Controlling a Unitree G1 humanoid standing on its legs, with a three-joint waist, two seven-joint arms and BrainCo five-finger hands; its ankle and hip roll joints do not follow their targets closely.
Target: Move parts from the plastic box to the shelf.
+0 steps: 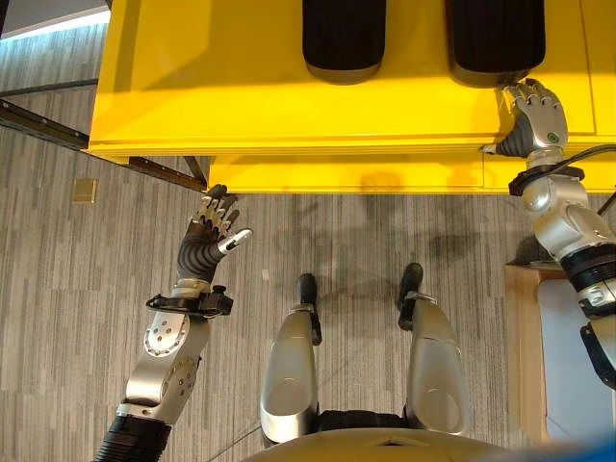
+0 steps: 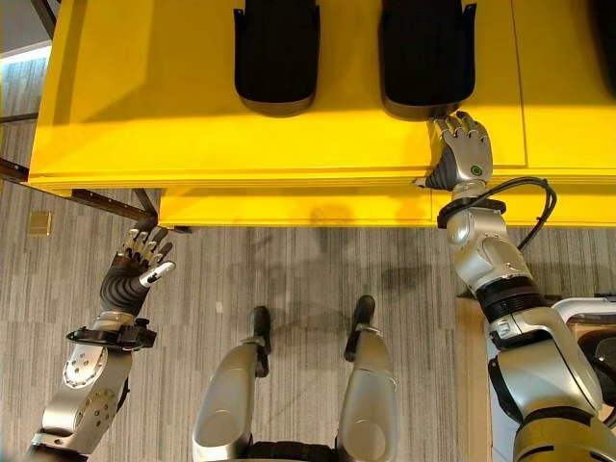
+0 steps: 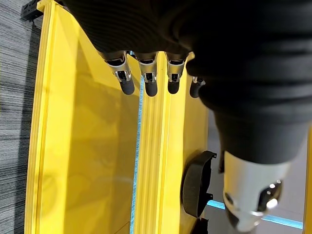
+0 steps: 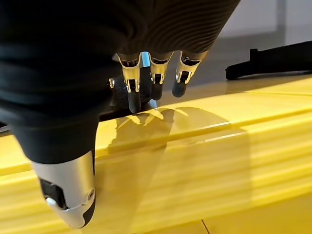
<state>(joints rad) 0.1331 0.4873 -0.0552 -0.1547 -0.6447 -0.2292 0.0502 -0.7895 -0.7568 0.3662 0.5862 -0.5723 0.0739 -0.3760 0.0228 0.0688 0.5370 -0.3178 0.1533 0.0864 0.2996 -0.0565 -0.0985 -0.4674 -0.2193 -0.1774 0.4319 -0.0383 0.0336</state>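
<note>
Two black curved parts lie on the yellow shelf [image 1: 241, 96], one in the middle [image 1: 344, 38] and one to its right [image 1: 494, 38]. My right hand [image 1: 537, 117] rests over the shelf's front edge just below the right part, its fingers [image 4: 153, 78] relaxed and holding nothing, with their tips at the part's near edge. My left hand [image 1: 210, 231] hangs over the floor in front of the shelf's lower ledge, open and empty. In the left wrist view its fingers [image 3: 146, 80] point along the shelf, and a black part [image 3: 197, 187] shows farther along.
A light wooden-edged surface with a white sheet [image 1: 568, 356] stands at my right. A dark metal rail [image 1: 38, 125] runs under the shelf's left end, and a small tan square [image 1: 85, 190] lies on the striped grey floor.
</note>
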